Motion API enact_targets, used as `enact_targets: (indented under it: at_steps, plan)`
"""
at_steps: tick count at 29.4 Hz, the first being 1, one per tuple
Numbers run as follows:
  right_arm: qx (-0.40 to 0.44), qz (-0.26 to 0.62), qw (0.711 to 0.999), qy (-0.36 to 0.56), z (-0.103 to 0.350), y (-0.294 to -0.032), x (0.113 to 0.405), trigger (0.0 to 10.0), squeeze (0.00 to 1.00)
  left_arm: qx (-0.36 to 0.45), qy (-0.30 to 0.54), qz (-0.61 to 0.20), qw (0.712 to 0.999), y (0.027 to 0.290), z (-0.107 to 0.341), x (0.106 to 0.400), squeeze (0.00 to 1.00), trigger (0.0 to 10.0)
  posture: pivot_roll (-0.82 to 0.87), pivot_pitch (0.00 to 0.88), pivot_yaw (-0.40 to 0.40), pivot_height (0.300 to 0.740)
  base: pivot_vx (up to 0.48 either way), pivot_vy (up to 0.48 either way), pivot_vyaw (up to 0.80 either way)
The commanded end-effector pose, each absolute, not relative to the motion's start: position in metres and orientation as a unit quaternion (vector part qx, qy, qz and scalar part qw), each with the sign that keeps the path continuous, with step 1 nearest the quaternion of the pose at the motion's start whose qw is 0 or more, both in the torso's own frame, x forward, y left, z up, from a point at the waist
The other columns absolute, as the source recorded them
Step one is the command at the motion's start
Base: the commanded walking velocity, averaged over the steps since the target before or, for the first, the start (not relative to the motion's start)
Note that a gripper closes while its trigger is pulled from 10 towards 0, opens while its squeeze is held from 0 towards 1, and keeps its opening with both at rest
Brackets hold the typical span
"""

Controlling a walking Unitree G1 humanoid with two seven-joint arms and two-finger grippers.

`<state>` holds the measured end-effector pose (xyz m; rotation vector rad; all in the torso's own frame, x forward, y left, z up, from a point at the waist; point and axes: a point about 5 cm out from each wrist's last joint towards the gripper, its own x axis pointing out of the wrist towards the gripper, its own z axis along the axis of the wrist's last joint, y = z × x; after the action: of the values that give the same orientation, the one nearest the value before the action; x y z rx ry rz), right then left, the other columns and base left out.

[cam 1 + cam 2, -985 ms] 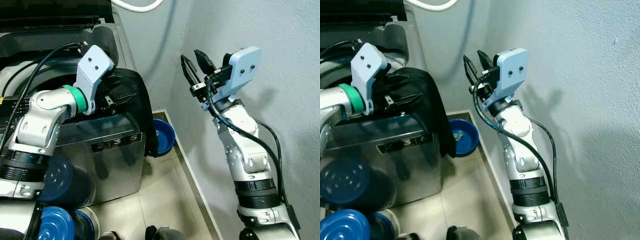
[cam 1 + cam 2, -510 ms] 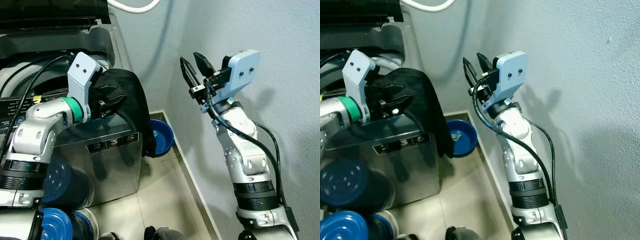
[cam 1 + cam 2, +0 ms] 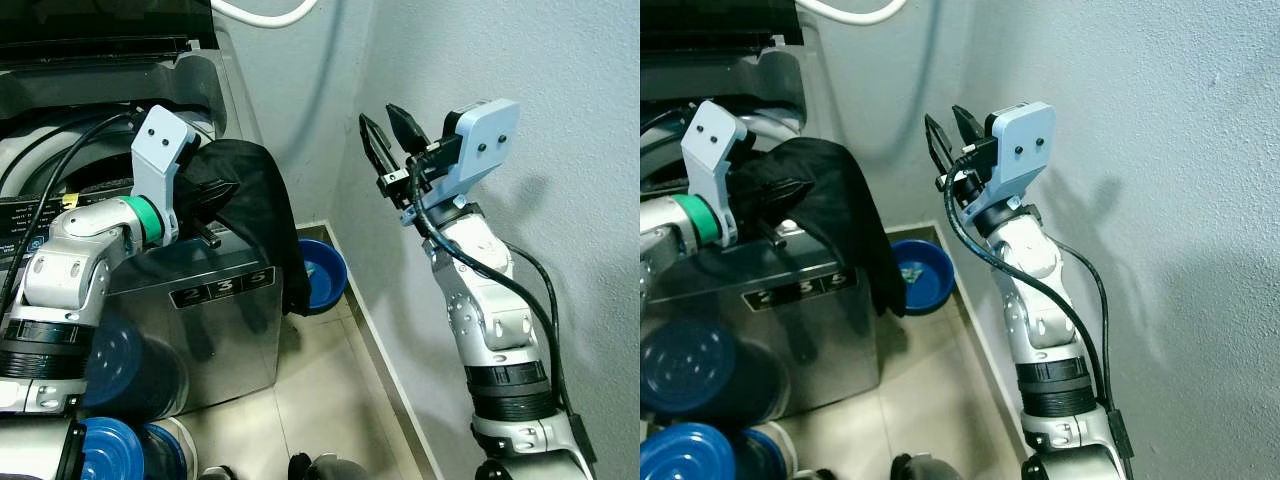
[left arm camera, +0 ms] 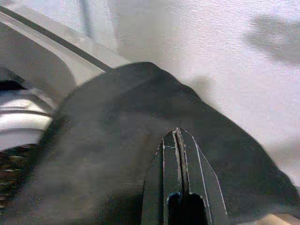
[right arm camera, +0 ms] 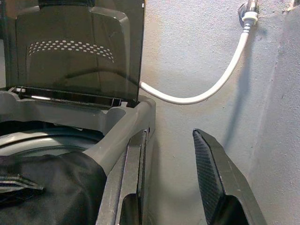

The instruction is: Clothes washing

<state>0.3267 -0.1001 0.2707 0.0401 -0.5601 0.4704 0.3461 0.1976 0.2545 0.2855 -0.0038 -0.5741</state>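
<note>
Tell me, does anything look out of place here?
Yes: a black garment is draped over the washing machine's corner, hanging down its side instead of lying in the drum. The left gripper is shut in front of it.

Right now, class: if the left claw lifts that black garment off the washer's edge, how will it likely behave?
The black garment probably flops: it drapes limply over the washing machine corner. Likely light, bunching around the left claw. The hanging tail may drag or snag.

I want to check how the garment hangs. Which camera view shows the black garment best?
The left eye view: the black garment drapes over the washing machine's corner, behind the left gripper. The right eye view matches. The left wrist view is close and blurred; the right wrist view catches one fold.
</note>
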Motion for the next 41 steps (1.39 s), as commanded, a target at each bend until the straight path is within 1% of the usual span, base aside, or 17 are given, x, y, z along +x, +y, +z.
enact_targets:
  at_steps: [1, 6, 9, 12, 13, 14, 15, 16, 17, 18, 19, 21, 22, 28, 34, 35, 41]
  plan:
    - [0.014, 0.230, 0.934, -0.274, 0.271, -0.101, 0.326, 10.0, 0.00, 0.166, -0.020, -0.247, 0.955, 0.203, 0.261, 0.351, 0.00, 0.0, 0.02, 0.092, -0.042, 0.740, 0.000, 0.000, 0.00]
    - [0.014, 0.230, 0.933, -0.275, 0.272, -0.100, 0.326, 10.0, 0.00, 0.184, -0.050, -0.201, 0.961, 0.210, 0.274, 0.356, 0.00, 0.0, 0.02, 0.089, -0.042, 0.740, 0.000, 0.000, 0.00]
    - [0.014, 0.231, 0.933, -0.276, 0.272, -0.099, 0.326, 10.0, 0.00, 0.210, -0.100, -0.125, 0.965, 0.227, 0.303, 0.359, 0.00, 0.0, 0.02, 0.088, -0.041, 0.740, 0.000, 0.000, 0.00]
    - [0.015, 0.231, 0.933, -0.276, 0.272, -0.099, 0.326, 10.0, 0.00, 0.210, -0.108, -0.119, 0.964, 0.230, 0.311, 0.358, 0.00, 0.0, 0.02, 0.089, -0.040, 0.740, 0.000, 0.000, 0.00]
    - [0.015, 0.231, 0.933, -0.276, 0.272, -0.099, 0.326, 10.0, 0.00, 0.219, -0.103, -0.143, 0.960, 0.228, 0.313, 0.354, 0.00, 2.0, 0.02, 0.090, -0.037, 0.740, 0.000, 0.000, 0.00]
    - [0.015, 0.231, 0.933, -0.276, 0.272, -0.099, 0.326, 10.0, 0.00, 0.219, -0.103, -0.143, 0.960, 0.228, 0.313, 0.354, 0.00, 2.0, 0.02, 0.090, -0.037, 0.740, 0.000, 0.000, 0.00]
    - [0.015, 0.230, 0.933, -0.276, 0.272, -0.099, 0.326, 10.0, 0.00, 0.218, -0.086, -0.182, 0.955, 0.222, 0.311, 0.348, 0.00, 10.0, 0.02, 0.092, -0.035, 0.740, 0.000, 0.000, 0.00]
    - [0.015, 0.229, 0.933, -0.276, 0.272, -0.100, 0.326, 10.0, 0.00, 0.239, -0.072, -0.233, 0.940, 0.215, 0.306, 0.338, 0.00, 10.0, 0.02, 0.096, -0.035, 0.740, 0.000, 0.000, 0.00]
    - [0.015, 0.229, 0.933, -0.276, 0.272, -0.100, 0.326, 10.0, 0.00, 0.239, -0.072, -0.233, 0.940, 0.215, 0.306, 0.338, 0.00, 10.0, 0.02, 0.096, -0.035, 0.740, 0.000, 0.000, 0.00]
    - [0.015, 0.229, 0.934, -0.275, 0.272, -0.100, 0.325, 10.0, 0.00, 0.281, -0.061, -0.280, 0.916, 0.209, 0.301, 0.325, 0.04, 10.0, 0.02, 0.099, -0.036, 0.740, 0.000, 0.000, 0.00]
    - [0.015, 0.229, 0.934, -0.275, 0.272, -0.100, 0.325, 10.0, 0.00, 0.281, -0.061, -0.280, 0.916, 0.209, 0.301, 0.325, 0.04, 10.0, 0.02, 0.099, -0.036, 0.740, 0.000, 0.000, 0.00]
    - [0.015, 0.228, 0.934, -0.274, 0.271, -0.101, 0.325, 10.0, 0.00, 0.358, -0.043, -0.338, 0.869, 0.205, 0.295, 0.305, 1.00, 10.0, 0.03, 0.102, -0.038, 0.740, 0.000, 0.000, 0.00]
    - [0.015, 0.228, 0.934, -0.274, 0.271, -0.101, 0.325, 10.0, 0.00, 0.358, -0.043, -0.338, 0.869, 0.205, 0.295, 0.305, 1.00, 10.0, 0.03, 0.102, -0.038, 0.740, 0.000, 0.000, 0.00]
    - [0.016, 0.229, 0.935, -0.272, 0.270, -0.100, 0.326, 10.0, 0.00, 0.427, -0.012, -0.374, 0.823, 0.211, 0.292, 0.289, 1.00, 10.0, 0.04, 0.104, -0.039, 0.740, 0.000, 0.000, 0.00]
    - [0.018, 0.231, 0.934, -0.272, 0.270, -0.098, 0.327, 10.0, 0.00, 0.461, 0.009, -0.367, 0.808, 0.213, 0.280, 0.294, 1.00, 10.0, 0.04, 0.104, -0.041, 0.740, 0.000, 0.000, 0.00]
    - [0.018, 0.231, 0.934, -0.272, 0.270, -0.098, 0.327, 10.0, 0.00, 0.459, 0.009, -0.369, 0.808, 0.211, 0.277, 0.298, 0.00, 10.0, 0.04, 0.103, -0.043, 0.740, 0.000, 0.000, 0.00]
    - [0.018, 0.231, 0.934, -0.272, 0.270, -0.098, 0.328, 10.0, 0.00, 0.445, -0.003, -0.396, 0.803, 0.196, 0.273, 0.306, 0.00, 10.0, 0.03, 0.103, -0.046, 0.740, 0.000, 0.000, 0.00]
